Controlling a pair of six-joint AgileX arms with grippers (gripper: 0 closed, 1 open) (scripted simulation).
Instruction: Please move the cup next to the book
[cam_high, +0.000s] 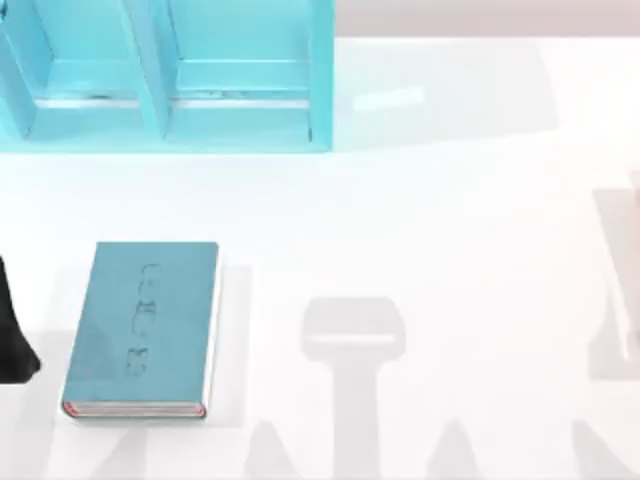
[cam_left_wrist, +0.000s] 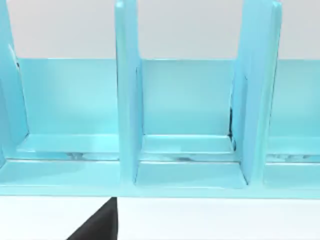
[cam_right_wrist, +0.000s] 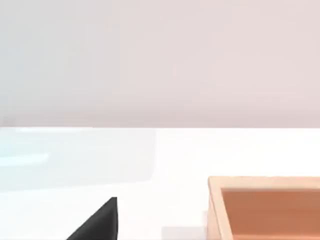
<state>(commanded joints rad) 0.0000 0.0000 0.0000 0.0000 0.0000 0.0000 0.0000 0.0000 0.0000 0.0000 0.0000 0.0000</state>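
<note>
Lying flat on the white table (cam_high: 450, 200), left of centre: the book (cam_high: 140, 328) — teal cover up, faint embossed marks showing, white page edges on its right side, thin red edge at the near end.
Cup: no view let me place it, so where it stood I could not tell.
Shelf unit (cam_high: 165, 75): large, light blue, at the far left of the table, well apart from the book; upright dividers split it into open compartments.
Left arm (cam_high: 15, 335): a dark shape at the table's left edge, just beside the book — claw apart or together, I could not tell.
Wooden box (cam_right_wrist: 265, 207): open-topped, seen from the right wrist.
</note>
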